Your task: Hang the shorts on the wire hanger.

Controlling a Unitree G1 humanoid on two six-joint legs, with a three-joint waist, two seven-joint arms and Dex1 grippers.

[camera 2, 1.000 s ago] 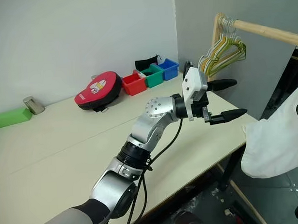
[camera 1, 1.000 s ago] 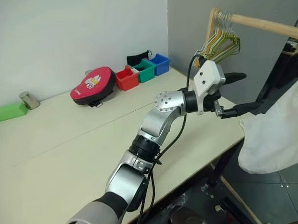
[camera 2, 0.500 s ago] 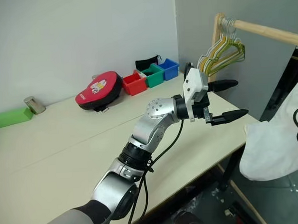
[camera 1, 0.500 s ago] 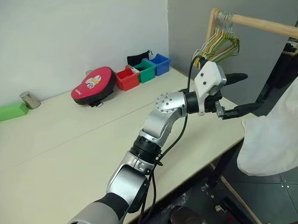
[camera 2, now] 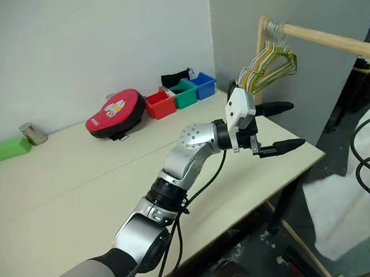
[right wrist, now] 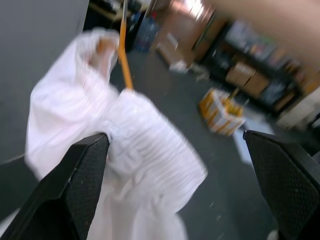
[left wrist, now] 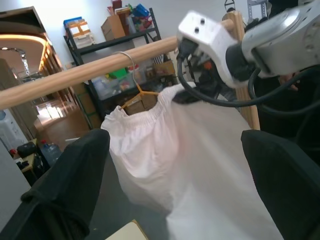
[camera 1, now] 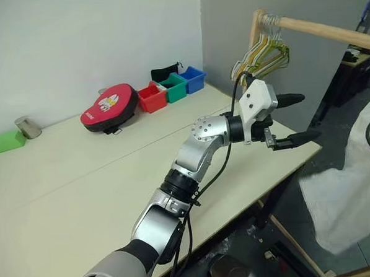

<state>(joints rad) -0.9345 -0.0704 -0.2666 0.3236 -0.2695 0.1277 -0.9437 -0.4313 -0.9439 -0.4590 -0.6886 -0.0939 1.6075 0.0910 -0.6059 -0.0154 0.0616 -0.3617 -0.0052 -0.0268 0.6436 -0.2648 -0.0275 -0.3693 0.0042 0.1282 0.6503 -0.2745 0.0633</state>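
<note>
Shorts (left wrist: pixel 200 150) hang in a long white drape from the wooden rail (left wrist: pixel 65 80), their gathered waistband threaded over the wire hanger (left wrist: pixel 137 95), whose hook sits over the rail; in the head views they fall past the table (camera 1: pixel 82 181) edge on the robot's right. Their long axis runs top to bottom, waistband up, hem toward the floor. By the look of it the hanging step is done and the release is in hand: the right gripper (right wrist: pixel 175 185) has its fingers spread wide, the cloth in front of them and not pinched. The left gripper (camera 1: pixel 291 118) hovers over the table's far corner, fingers also apart and empty. Next I would draw both arms clear without snagging the fabric or nudging the hanger.
</note>
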